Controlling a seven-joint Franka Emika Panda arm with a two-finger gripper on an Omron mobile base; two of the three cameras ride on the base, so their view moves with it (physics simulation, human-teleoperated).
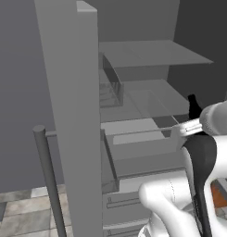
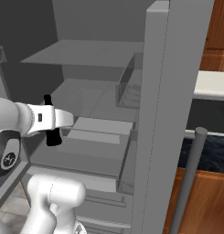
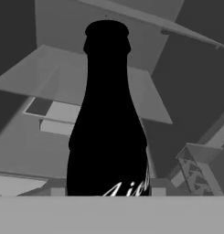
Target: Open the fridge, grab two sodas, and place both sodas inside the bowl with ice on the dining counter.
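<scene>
One black bottle (image 3: 106,123) centre frame w/ fridge (image 1: 73,115) doors open, shelves (image 2: 86,52) behind; fingers' spread can't tell.

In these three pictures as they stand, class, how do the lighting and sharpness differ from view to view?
Hand view: the black soda bottle is a flat silhouette, only faint white lettering near its base. Left base view: soft, slightly blurred, even grey light on the fridge, no cast shadows. Right base view: similar softness; the wood cabinet gives the only warm colour.
</scene>
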